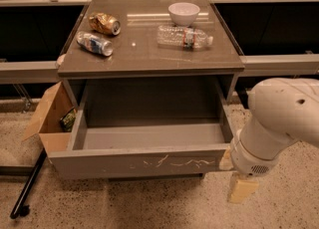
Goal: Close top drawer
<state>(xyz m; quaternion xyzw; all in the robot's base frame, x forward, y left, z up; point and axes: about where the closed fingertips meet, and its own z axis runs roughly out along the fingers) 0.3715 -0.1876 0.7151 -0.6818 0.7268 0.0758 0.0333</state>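
Currently top drawer [134, 161] pulled out; gripper [239, 185] beside its front-right corner.

The gripper [242, 188] hangs low on the arm, just beside the right end of the top drawer [134, 162] front panel; contact cannot be confirmed. The drawer stands open and extends to the left of the gripper. Above and beyond the gripper, the cabinet top [149, 56] carries a white bowl [184, 13], a plastic bottle [184, 37] lying flat, and two crushed cans [104, 23]. A cardboard box [50, 118] stands far left of the gripper, against the drawer's side.
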